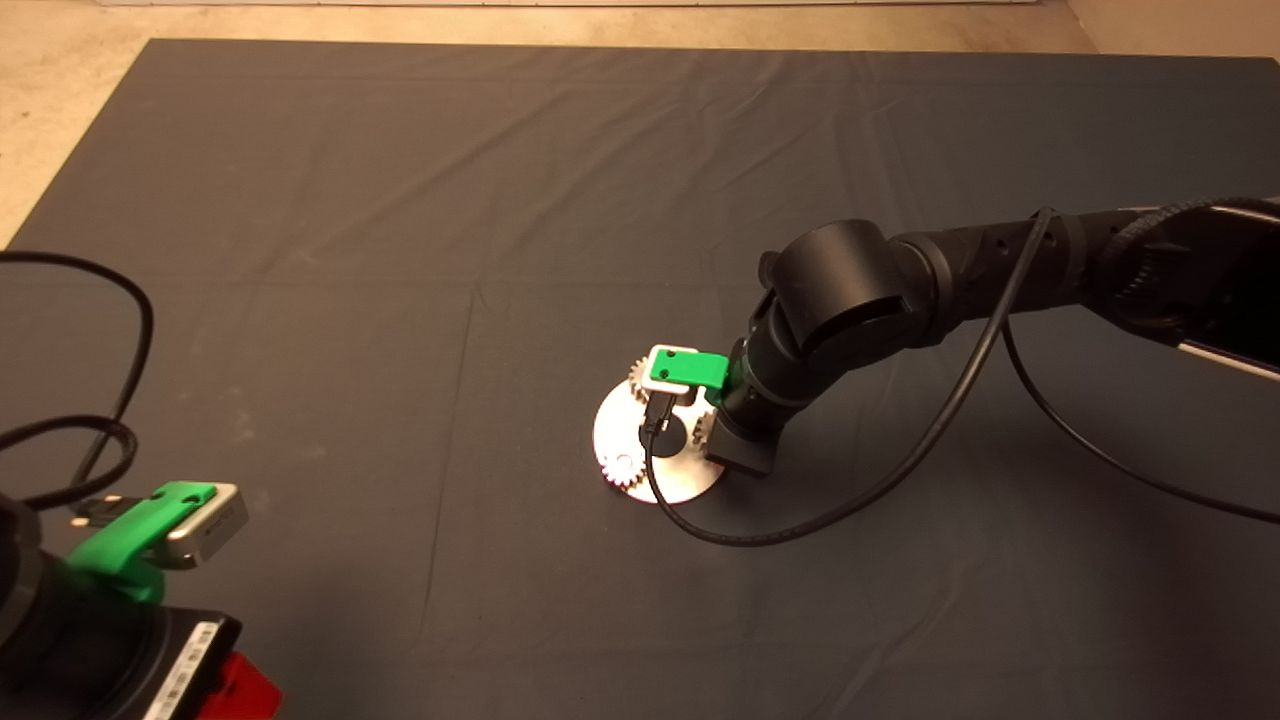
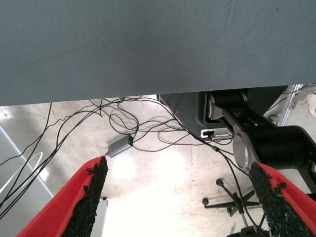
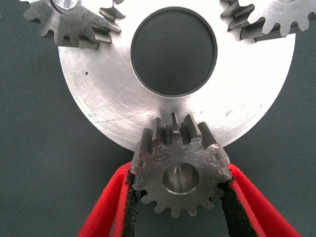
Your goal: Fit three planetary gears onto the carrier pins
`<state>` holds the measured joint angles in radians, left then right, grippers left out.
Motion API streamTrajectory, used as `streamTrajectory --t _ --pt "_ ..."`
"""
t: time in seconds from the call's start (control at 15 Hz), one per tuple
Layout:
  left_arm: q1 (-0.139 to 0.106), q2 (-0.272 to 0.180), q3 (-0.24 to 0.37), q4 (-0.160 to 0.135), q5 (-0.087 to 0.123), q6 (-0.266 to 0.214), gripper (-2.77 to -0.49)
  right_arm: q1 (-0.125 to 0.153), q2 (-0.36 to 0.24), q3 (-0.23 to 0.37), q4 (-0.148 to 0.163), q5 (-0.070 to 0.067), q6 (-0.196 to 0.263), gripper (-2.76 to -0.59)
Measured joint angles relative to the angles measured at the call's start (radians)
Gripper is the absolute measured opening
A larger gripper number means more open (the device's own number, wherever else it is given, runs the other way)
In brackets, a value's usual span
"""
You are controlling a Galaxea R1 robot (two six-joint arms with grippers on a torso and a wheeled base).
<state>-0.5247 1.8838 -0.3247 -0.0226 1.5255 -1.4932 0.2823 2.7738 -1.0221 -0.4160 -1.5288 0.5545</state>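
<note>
Right claw (image 3: 180,197) clamped on the third planetary gear (image 3: 180,170) at the disc (image 3: 98,94) rim, bore upright and apparently over its carrier pin, two gears (image 3: 69,19) already seated across the centre hole; left claw (image 2: 180,197), fingers apart, parked beyond the mat (image 1: 400,200).

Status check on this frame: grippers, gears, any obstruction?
Right gripper shut on third small silvery spur gear, no pin visible in bore, over pale metal disc. Left gripper open, parked lower left. No obstruction seen.
</note>
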Motion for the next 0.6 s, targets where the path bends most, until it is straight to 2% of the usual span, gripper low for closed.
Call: streamTrajectory --t 0.6 --pt "0.000 0.000 0.000 0.000 0.000 0.000 -1.22 0.000 -0.001 0.000 0.000 0.002 0.000 -2.32"
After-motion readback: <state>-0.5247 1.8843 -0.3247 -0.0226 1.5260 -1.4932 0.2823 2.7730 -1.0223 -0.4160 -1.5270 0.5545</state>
